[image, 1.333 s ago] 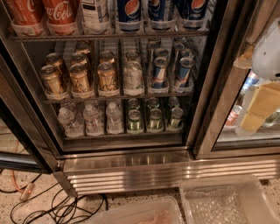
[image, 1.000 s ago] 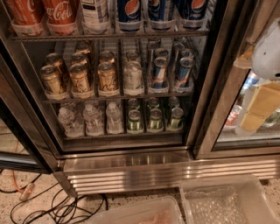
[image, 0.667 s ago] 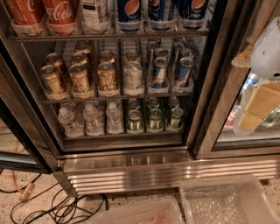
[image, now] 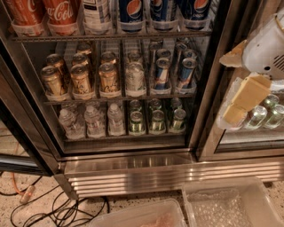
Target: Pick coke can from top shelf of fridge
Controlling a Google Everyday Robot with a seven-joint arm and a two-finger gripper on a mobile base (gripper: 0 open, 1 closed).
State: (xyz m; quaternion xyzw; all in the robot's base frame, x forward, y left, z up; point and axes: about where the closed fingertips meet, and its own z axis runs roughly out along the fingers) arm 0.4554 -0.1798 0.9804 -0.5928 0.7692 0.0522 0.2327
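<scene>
- Your end effector point(image: 246, 95), white with tan parts, hangs at the right edge of view, in front of the right-hand section of the fridge point(image: 155, 174); it is wide apart, and it holds nothing you can see
- You have two red coke cans point(image: 61, 13) at the far left of the top shelf point(image: 111, 36), upright and side by side in clear trays, well apart from the end effector
- To their right on the same shelf you see a white can point(image: 95, 13), then blue Pepsi cans point(image: 131, 11)
- One rack down stand gold cans point(image: 80, 79) at left and blue-and-silver cans point(image: 162, 73) at right
- On the lowest rack you see water bottles point(image: 91, 119) beside green cans point(image: 155, 120)
- Below the ribbed steel base, black cables point(image: 66, 207) lie on the floor at left, with clear plastic bins point(image: 230, 203) at right
</scene>
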